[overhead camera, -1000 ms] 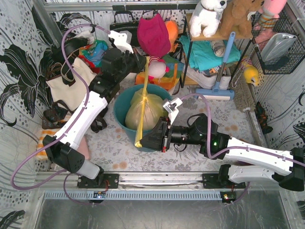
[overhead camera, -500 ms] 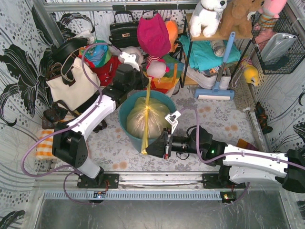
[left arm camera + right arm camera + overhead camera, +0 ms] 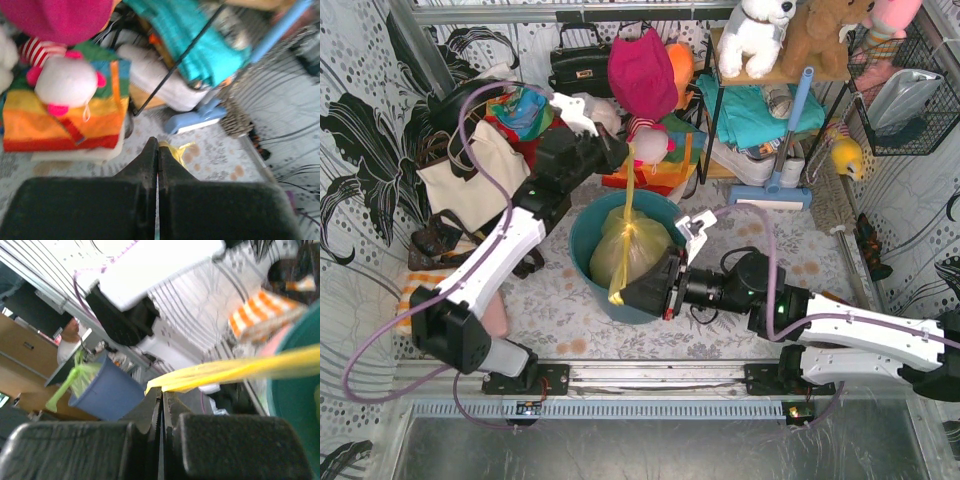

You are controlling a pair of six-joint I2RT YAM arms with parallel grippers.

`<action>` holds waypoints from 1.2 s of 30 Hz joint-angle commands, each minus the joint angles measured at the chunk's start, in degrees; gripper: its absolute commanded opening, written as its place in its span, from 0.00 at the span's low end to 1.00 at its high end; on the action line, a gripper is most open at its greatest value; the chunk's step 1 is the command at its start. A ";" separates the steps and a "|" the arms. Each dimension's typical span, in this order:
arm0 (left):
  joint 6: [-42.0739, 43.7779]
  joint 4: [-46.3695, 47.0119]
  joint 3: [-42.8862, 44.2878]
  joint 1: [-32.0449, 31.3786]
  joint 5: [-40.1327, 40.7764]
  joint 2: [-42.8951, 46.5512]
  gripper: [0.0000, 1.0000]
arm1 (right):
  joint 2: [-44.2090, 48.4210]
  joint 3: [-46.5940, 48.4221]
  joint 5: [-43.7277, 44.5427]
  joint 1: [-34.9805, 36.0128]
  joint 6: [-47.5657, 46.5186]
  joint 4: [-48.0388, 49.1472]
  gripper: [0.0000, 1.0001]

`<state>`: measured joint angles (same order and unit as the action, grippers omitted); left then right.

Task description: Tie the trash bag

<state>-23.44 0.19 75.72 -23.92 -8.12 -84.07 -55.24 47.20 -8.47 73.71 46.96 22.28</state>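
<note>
The yellow trash bag (image 3: 638,252) sits in the round teal bin (image 3: 588,285), gathered at a knot on top. Two thin yellow strands run out from the knot. One goes up to my left gripper (image 3: 627,150), which is shut on its end above the bin's far rim. The left wrist view shows a scrap of that strand (image 3: 178,150) poking out beside the closed fingertips (image 3: 158,145). The other strand runs down over the bin's near rim to my right gripper (image 3: 618,296), which is shut on it. In the right wrist view that strand (image 3: 240,369) stretches taut from the jaws (image 3: 161,396).
A cream tote bag (image 3: 470,185) and dark handbags stand at the left. Behind the bin are a rainbow bag with a plush doll (image 3: 65,112), a shelf of plush toys (image 3: 790,40) and a blue-handled mop (image 3: 788,140). A wire basket (image 3: 905,100) hangs at the right.
Both grippers kept their hold on the strands. The left arm swung in to the right, then back out left. The right gripper dipped toward the near edge and came back up to the bin.
</note>
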 commanded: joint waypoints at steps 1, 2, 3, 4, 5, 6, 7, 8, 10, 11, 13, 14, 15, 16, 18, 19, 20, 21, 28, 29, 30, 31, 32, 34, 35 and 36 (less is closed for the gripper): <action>-2.81 9.03 2.65 0.57 -8.06 5.71 0.00 | -2.29 9.93 6.74 0.82 -6.84 -1.08 0.00; -3.70 9.71 2.24 0.48 -9.35 6.51 0.00 | -3.16 11.29 9.90 0.82 -7.49 -1.77 0.00; -4.57 10.48 1.74 0.39 -10.63 7.54 0.00 | -3.82 12.31 13.17 0.75 -8.34 -1.69 0.00; -5.34 11.19 1.04 0.37 -11.93 9.00 0.00 | -4.41 12.95 16.85 0.73 -8.93 -1.64 0.00; -6.18 12.33 0.16 0.38 -13.43 10.04 0.00 | -4.89 13.27 20.29 0.69 -9.24 -1.21 0.00; -7.00 13.82 -0.59 0.29 -15.19 11.21 0.00 | -5.50 13.53 23.29 0.42 -9.94 -0.71 0.00; -7.70 15.33 -1.41 0.16 -17.14 12.12 0.00 | -6.05 13.92 25.66 -0.01 -10.57 -0.48 0.00; -8.31 16.64 -1.79 -0.08 -19.39 12.87 0.00 | -6.48 14.13 27.94 -0.52 -11.17 -0.21 0.00; -8.25 16.26 -1.92 -1.08 -21.36 14.35 0.00 | -6.63 13.64 32.74 -1.36 -12.55 1.50 0.00; -7.41 15.45 -2.23 -2.05 -20.95 15.39 0.00 | -6.29 12.90 35.50 -1.57 -13.26 2.78 0.00; -5.70 13.31 -3.89 -4.22 -17.75 17.77 0.00 | -5.46 11.05 41.34 -1.77 -14.57 5.30 0.00; -5.43 13.15 -5.23 -4.78 -16.55 19.11 0.00 | -4.90 9.59 44.15 -1.85 -15.16 7.22 0.00; -5.70 13.68 -7.00 -5.05 -15.63 20.25 0.00 | -4.45 8.25 46.38 -2.09 -16.00 9.09 0.00; -6.50 14.70 -8.76 -5.23 -15.00 21.62 0.00 | -4.06 7.02 48.44 -2.39 -16.39 10.35 0.00; -8.72 17.34 -12.88 -5.54 -15.94 23.70 0.00 | -3.67 5.73 50.71 -3.53 -16.71 11.57 0.00; -9.67 18.56 -14.23 -5.96 -16.78 24.53 0.00 | -3.80 5.43 51.77 -4.08 -16.81 11.86 0.00; -10.45 19.30 -15.50 -6.59 -17.59 25.24 0.00 | -4.01 5.10 52.70 -4.69 -17.14 12.54 0.00; -10.51 19.62 -16.43 -7.55 -18.06 25.99 0.00 | -4.26 4.80 53.35 -5.32 -17.55 13.27 0.00; -9.99 20.23 -22.77 -16.14 -21.08 29.73 0.00 | -9.15 7.15 48.29 -13.50 -14.27 10.89 0.00; -9.92 20.35 -23.36 -17.51 -21.68 29.80 0.00 | -10.13 7.53 47.14 -14.95 -13.68 10.28 0.00; -9.62 20.33 -23.83 -18.76 -22.04 30.01 0.00 | -10.91 7.82 46.46 -15.92 -12.93 9.84 0.00; -9.17 20.07 -24.17 -19.85 -22.03 30.48 0.00 | -11.46 7.94 45.58 -16.80 -12.36 9.70 0.00; -8.76 19.65 -24.29 -20.66 -21.88 31.12 0.00 | -11.97 8.22 44.84 -17.45 -12.14 9.48 0.00; -8.07 18.92 -24.19 -21.33 -22.52 32.52 0.00 | -12.53 8.84 43.42 -18.73 -11.96 8.83 0.00; -7.65 18.66 -24.02 -21.34 -23.22 33.20 0.00 | -12.66 9.30 42.59 -19.30 -11.98 8.34 0.00; -6.80 17.58 -23.59 -21.34 -23.63 33.85 0.00 | -12.69 9.65 41.54 -19.64 -12.02 8.03 0.00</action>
<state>-32.60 15.86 51.40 -44.69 -29.23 -53.56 -68.01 53.17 37.19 55.59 33.58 30.33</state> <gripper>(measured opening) 0.008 0.003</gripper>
